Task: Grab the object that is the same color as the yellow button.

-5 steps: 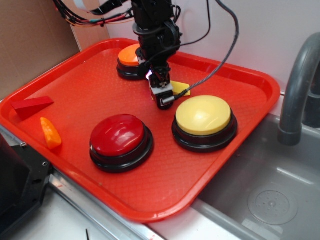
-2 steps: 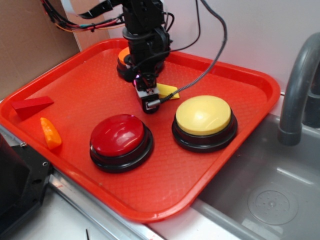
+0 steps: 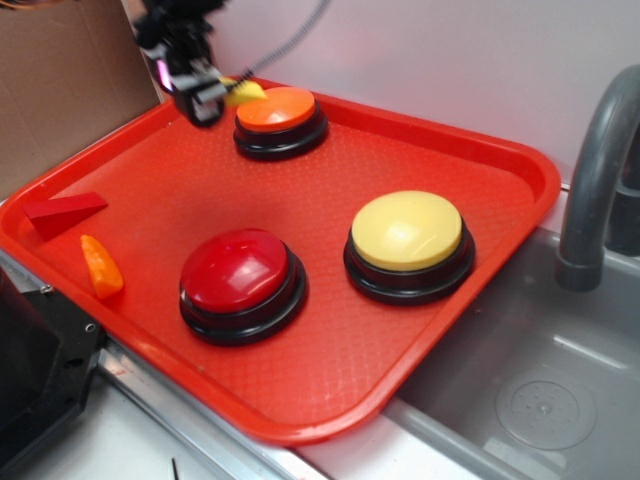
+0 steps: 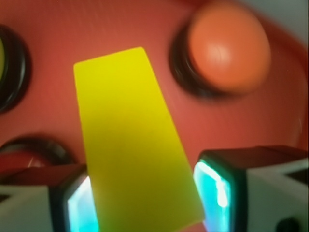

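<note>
Gripper (image 3: pixel 200 95) up at far-left corner of the red tray surface (image 3: pixel 420 330), lifted above it, blurry in exterior view. Jaws closed onto the yellow wedge block (image 4: pixel 135 140); in wrist view both pads (image 4: pixel 79 208) press its sides, wedge sticking out forward past the fingertips. In exterior view only a bit of the yellow wedge block (image 3: pixel 243 92) shows, just beside the gripper on its right, off the surface, near the far rim.

Orange-domed button (image 3: pixel 281 122) sits near the far edge, just right of the gripper and below it. In wrist view the orange-domed button (image 4: pixel 227 46) is upper right, blurred. Yellow button (image 3: pixel 408 245) stands toward the right side of the surface, well apart from the gripper. Red-domed button (image 3: pixel 243 284) is near the front edge, beside the yellow button, not touching. Red wedge (image 3: pixel 62 213) lies at the left edge; small orange piece (image 3: pixel 101 267) just in front of it near the front-left edge.

Grey faucet (image 3: pixel 600 170) rises beyond the right edge, sink basin (image 3: pixel 540 390) below it. Cardboard (image 3: pixel 60 80) behind the left corner.
</note>
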You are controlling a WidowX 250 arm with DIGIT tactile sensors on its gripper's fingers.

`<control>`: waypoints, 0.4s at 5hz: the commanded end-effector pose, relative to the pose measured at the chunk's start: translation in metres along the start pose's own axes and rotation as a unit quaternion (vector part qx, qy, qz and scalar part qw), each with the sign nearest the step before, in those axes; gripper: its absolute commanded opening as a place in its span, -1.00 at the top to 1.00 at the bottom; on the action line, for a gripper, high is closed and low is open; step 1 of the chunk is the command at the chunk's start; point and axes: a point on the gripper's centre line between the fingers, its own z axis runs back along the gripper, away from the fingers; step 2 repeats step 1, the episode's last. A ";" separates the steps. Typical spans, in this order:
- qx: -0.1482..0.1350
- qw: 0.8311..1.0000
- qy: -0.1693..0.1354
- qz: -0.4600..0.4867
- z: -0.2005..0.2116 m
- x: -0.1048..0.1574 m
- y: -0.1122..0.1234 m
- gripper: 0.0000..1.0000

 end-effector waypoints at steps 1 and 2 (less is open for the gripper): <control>-0.005 0.992 -0.040 0.116 0.069 -0.034 0.012 1.00; -0.005 0.992 -0.040 0.116 0.069 -0.034 0.012 1.00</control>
